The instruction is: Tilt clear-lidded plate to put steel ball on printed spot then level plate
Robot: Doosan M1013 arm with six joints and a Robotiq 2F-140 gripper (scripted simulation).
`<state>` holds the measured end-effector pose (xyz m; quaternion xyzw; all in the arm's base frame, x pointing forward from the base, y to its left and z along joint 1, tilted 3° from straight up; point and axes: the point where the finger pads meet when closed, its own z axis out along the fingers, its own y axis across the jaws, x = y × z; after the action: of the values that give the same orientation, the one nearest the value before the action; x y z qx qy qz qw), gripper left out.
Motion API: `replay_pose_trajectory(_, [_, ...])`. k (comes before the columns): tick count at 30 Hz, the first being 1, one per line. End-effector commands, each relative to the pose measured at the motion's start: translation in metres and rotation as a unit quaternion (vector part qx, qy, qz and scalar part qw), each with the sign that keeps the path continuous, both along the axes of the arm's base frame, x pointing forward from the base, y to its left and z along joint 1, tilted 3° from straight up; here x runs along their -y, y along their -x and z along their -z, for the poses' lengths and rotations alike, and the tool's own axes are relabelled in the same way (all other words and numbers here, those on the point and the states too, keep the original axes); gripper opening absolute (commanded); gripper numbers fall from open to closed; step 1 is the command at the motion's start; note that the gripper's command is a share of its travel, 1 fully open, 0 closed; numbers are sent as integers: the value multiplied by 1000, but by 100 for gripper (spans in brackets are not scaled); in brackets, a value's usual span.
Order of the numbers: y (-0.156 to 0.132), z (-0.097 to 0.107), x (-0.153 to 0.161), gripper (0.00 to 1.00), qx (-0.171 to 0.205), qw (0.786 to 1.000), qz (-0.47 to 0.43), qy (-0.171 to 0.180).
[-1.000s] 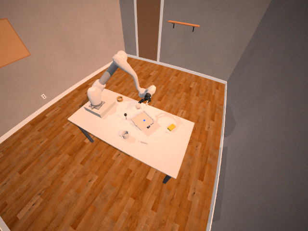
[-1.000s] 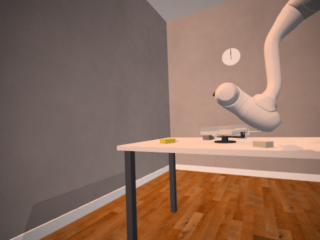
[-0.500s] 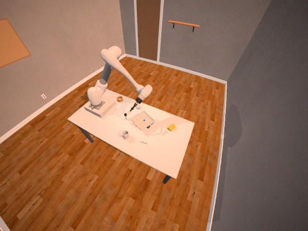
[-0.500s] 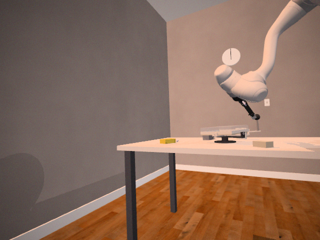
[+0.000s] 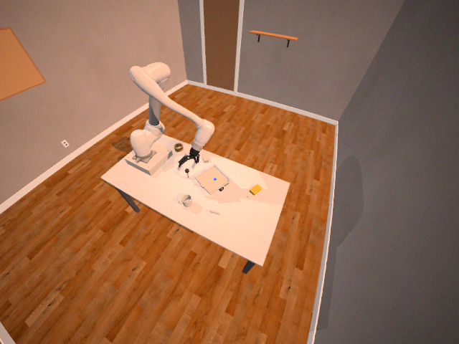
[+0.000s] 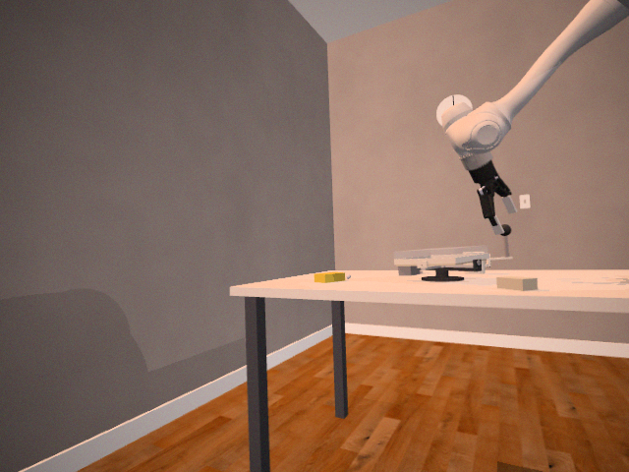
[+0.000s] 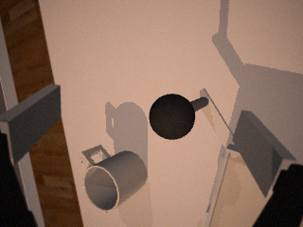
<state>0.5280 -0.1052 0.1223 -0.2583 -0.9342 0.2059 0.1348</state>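
Black knob (image 7: 171,116): seen directly below the claw (image 7: 151,137), between its spread fingers (untouched).
Claw: released, nothing grasped.
Plate (image 5: 211,179): found just beside the claw, on its stand.
Mug (image 7: 115,180): lying nearby.

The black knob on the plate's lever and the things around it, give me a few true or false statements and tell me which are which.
1. The gripper is open, holding nothing. True.
2. The fingers are clamped on the black knob. False: they stand wide on either side of it.
3. A yellow block lies on the table. True.
4. The mug sits on the plate. False: it lies on the table, apart from the plate.
5. The printed spot is red. False: blue.
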Motion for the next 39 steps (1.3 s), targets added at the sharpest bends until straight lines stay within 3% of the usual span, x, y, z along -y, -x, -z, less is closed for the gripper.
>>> replay_pose_trajectory(1, [5, -2, -2, 100, 79, 990, 108, -38])
replay_pose_trajectory(5, [2, -12, -3, 100, 134, 967, 205, -64])
replay_pose_trajectory(9, [-2, -22, -2, 100, 188, 932, 298, -89])
replay_pose_trajectory(11, [-2, -22, -2, 100, 188, 932, 298, -89])
replay_pose_trajectory(12, [-3, -25, -1, 100, 223, 901, 358, -105])
replay_pose_trajectory(13, [-4, -26, -1, 100, 228, 894, 369, -107])
replay_pose_trajectory(19, [-4, -27, 0, 100, 231, 891, 375, -109])
replay_pose_trajectory(20, [-4, -27, 0, 36, 231, 891, 375, -109])
replay_pose_trajectory(39, [-4, -27, 0, 36, 231, 891, 375, -109])
